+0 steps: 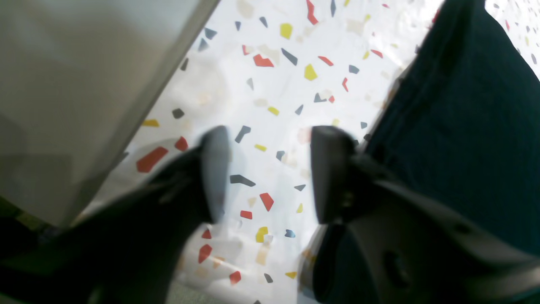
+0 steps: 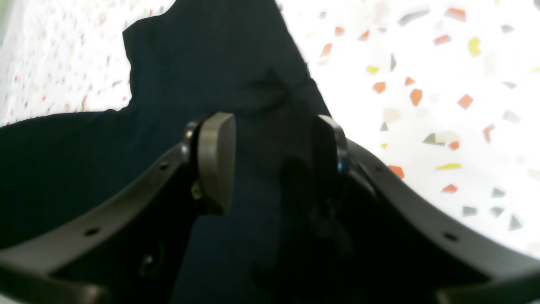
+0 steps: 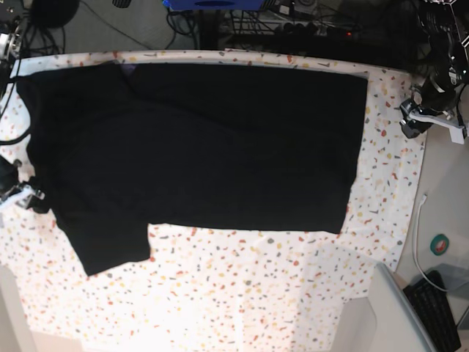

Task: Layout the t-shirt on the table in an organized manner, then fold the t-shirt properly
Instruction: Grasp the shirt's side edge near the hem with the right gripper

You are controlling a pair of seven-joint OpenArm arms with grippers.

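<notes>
Base view shows the black short-sleeved cloth t-shirt spread flat on the white flecked worktop; left tool jaws apart over bare worktop, right tool jaws apart above the shirt.

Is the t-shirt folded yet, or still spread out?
Spread out, not folded. In the base view the t-shirt lies flat across the table, body in one wide layer with a sleeve sticking out.

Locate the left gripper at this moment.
In the base view the left gripper is at the right edge, just off the t-shirt's hem; the left wrist view shows it open over bare table, cloth beside it.
</notes>
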